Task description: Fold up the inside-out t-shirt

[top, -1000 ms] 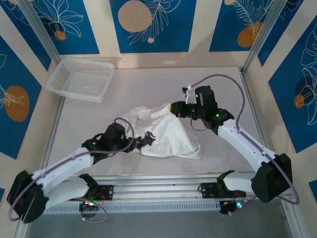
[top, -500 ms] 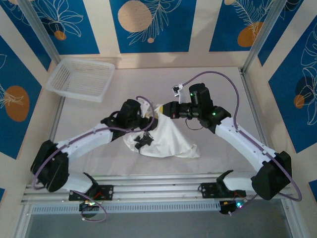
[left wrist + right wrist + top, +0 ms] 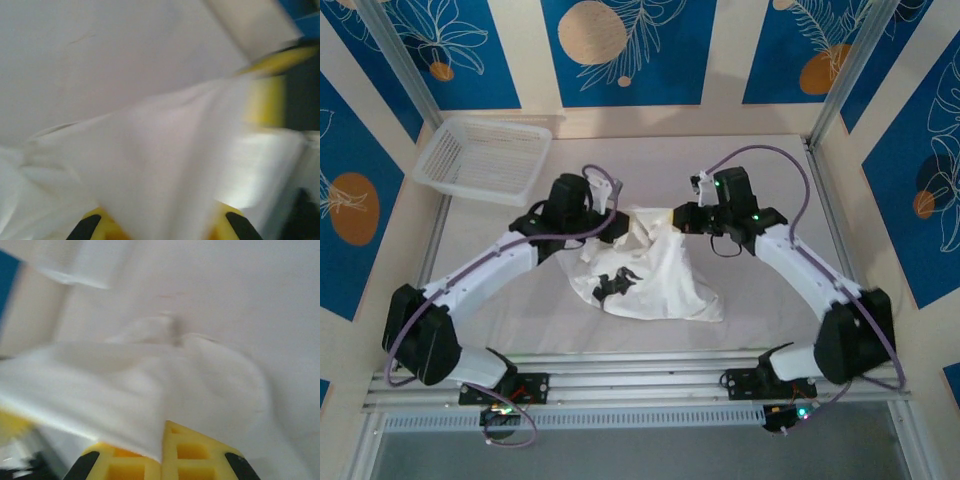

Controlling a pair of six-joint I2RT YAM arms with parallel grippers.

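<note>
A plain white t-shirt [image 3: 655, 270] lies crumpled at the middle of the pale table [image 3: 560, 315]; it is thin, soft and heavily wrinkled, bunched into a rough triangle that is wide at the near hem and narrows toward the far side; its far edge is raised off the surface and stretched between my two grippers; a few small dark patches sit on its near left part, and I cannot tell whether they are shadow or a tag.

From above, my left gripper [image 3: 617, 222] and my right gripper [image 3: 672, 217] face each other across that raised edge, close together but apart, each at one end of it; a white mesh basket [image 3: 485, 158] stands at the far left corner, well apart from the cloth.

The overhead view is too small to show my fingers; the wrist views do, though both are blurred. In the left wrist view, my left gripper [image 3: 160, 230] is closed on the t-shirt [image 3: 165, 150]; a white fold runs down between my yellow fingertips [image 3: 95, 227], and the taut edge leads away to a smear of yellow at the upper right. In the right wrist view, my right gripper [image 3: 161, 460] has its yellow pads [image 3: 190, 455] pressed together with the t-shirt [image 3: 125, 390] pinched at their seam; beyond them the cloth sags onto the bare table.
</note>
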